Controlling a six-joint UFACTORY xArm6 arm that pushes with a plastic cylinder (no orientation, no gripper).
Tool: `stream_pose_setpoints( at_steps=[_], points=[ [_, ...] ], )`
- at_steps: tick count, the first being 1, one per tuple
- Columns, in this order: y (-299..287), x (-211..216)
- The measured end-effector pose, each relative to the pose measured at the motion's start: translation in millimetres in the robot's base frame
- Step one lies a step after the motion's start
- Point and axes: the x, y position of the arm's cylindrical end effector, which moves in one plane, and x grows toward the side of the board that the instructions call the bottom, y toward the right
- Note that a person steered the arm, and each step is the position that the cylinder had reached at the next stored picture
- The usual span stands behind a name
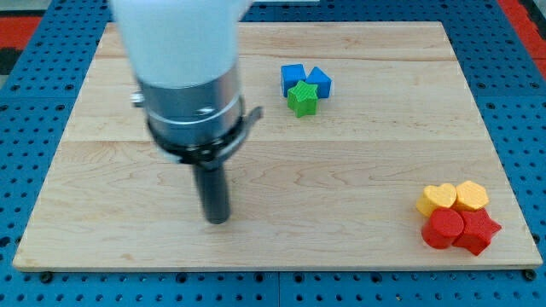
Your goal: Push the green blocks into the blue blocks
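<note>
No pincer fitted, nothing to clench or release; only my tip [218, 220], lower left on desk [367, 179], well apart from green star block [301, 99], upper middle, touching blue blocks [293, 78]. Probably light, rigid, quick to slide; push squarely.

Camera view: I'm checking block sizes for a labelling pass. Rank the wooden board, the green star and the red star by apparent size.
1. wooden board
2. red star
3. green star
The red star lies nearer the view's bottom, so nearness may exaggerate it.
</note>
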Motion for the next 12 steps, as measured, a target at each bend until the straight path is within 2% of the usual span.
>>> stream_pose_setpoints(
  at_steps=[1,2,3,5,8,9,10,11,12],
  points=[
    [-43,-21],
    [-24,-36],
    [3,-27],
    [15,-13],
    [29,-100],
    [29,-97],
    [33,-68],
    [94,-64],
    [96,-92]
  ],
)
